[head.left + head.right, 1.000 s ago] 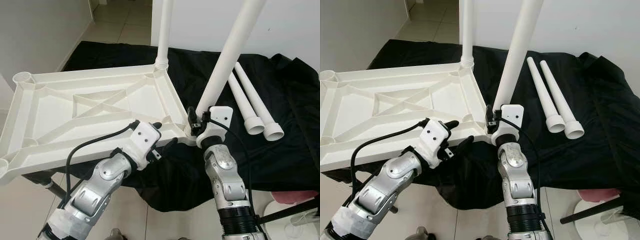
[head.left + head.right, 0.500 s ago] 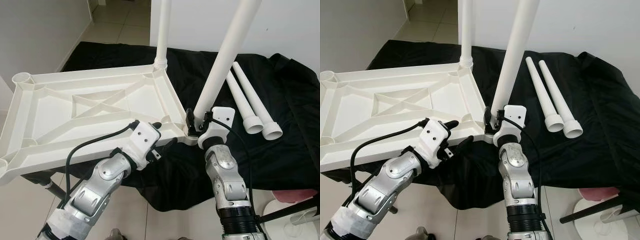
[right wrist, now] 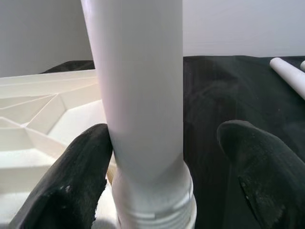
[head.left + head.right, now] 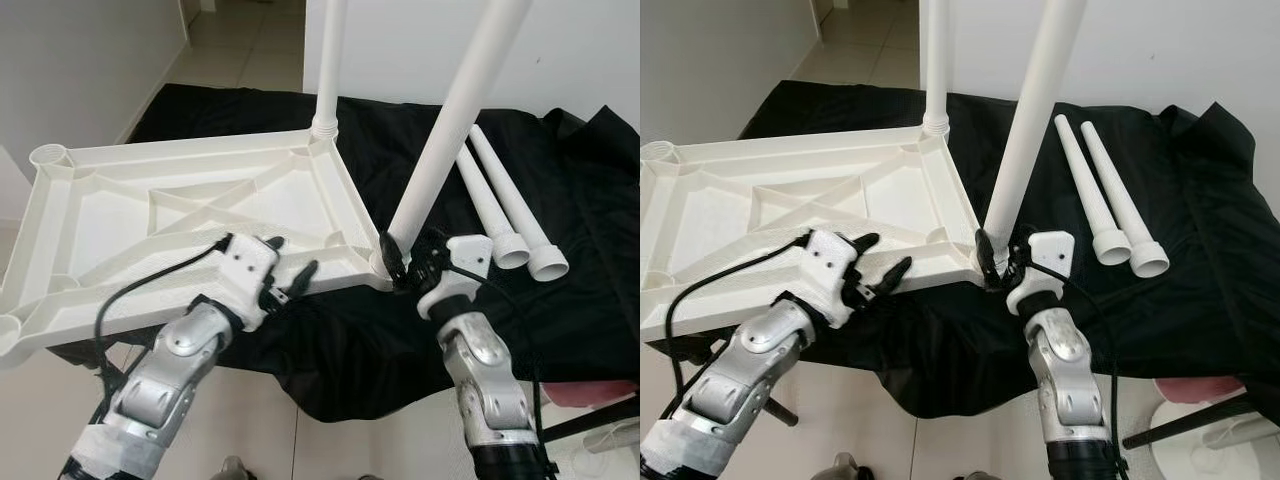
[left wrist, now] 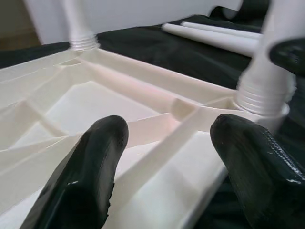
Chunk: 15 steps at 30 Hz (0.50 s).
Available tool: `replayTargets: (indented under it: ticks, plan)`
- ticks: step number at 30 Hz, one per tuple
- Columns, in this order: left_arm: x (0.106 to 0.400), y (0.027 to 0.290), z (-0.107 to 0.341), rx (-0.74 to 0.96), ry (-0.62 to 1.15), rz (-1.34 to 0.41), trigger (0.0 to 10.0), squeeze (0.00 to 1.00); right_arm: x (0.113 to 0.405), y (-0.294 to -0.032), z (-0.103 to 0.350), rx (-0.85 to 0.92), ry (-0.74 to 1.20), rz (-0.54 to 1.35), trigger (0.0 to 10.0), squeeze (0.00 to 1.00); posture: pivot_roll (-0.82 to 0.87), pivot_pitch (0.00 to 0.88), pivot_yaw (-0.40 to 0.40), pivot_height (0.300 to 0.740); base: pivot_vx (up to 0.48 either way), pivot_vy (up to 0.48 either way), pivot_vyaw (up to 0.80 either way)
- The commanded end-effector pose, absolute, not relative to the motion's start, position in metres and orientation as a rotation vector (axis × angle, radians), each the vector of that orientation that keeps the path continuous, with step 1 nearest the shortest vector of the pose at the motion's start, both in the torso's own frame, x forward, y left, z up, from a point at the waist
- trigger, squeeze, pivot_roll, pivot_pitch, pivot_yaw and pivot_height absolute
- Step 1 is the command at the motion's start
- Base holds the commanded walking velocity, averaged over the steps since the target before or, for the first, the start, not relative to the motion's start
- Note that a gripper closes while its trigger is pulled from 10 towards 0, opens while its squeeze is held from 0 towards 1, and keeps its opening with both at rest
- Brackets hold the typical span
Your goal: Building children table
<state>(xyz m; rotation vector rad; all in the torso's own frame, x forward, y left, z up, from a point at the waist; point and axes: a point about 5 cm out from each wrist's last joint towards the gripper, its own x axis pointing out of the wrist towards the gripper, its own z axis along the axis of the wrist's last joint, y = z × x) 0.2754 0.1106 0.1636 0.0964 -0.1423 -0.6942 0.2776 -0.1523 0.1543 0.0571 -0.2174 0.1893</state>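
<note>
A white plastic table top (image 4: 120, 215) lies upside down, its right side over a black cloth. One white leg (image 4: 328, 60) stands in the far right corner socket. A second leg (image 4: 450, 120) leans in the near right corner socket. My right gripper (image 4: 408, 262) is open around that leg's threaded base (image 3: 152, 200); one finger (image 3: 81, 176) touches it and the other stands apart. My left gripper (image 4: 290, 258) hovers open over the table top's near rim (image 5: 157, 129), holding nothing. Two loose legs (image 4: 490, 205) lie side by side on the cloth to the right.
The black cloth (image 4: 580, 260) covers the surface under and right of the table top. A white wall stands behind and tiled floor runs at the far left. A pink thing (image 4: 590, 392) and a black rod sit low at the right.
My left gripper has slid left along the near rim. My right wrist has drawn back to the right, its fingers still around the near leg's base.
</note>
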Motion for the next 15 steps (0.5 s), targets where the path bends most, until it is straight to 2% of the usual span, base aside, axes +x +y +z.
replayTargets:
  ticks: [1, 7, 15]
  plan:
    - [0.27, 0.111, 0.16, 0.073, -0.137, -0.757, 10.0, 0.0, 0.273, -0.167, 0.151, 0.045, -0.21, 0.138, 10.0, 0.0, 0.0, 0.097, -0.008, 0.74, 0.0, 0.0, 0.0]
    - [0.266, 0.126, 0.147, 0.09, -0.093, -0.712, 10.0, 0.0, 0.268, -0.178, 0.146, 0.054, -0.206, 0.08, 10.0, 0.0, 0.0, 0.109, 0.008, 0.74, 0.0, 0.0, 0.0]
    - [0.265, 0.129, 0.138, 0.1, -0.083, -0.704, 10.0, 0.0, 0.264, -0.185, 0.136, 0.058, -0.204, 0.057, 10.0, 0.0, 0.0, 0.113, 0.02, 0.74, 0.0, 0.0, 0.0]
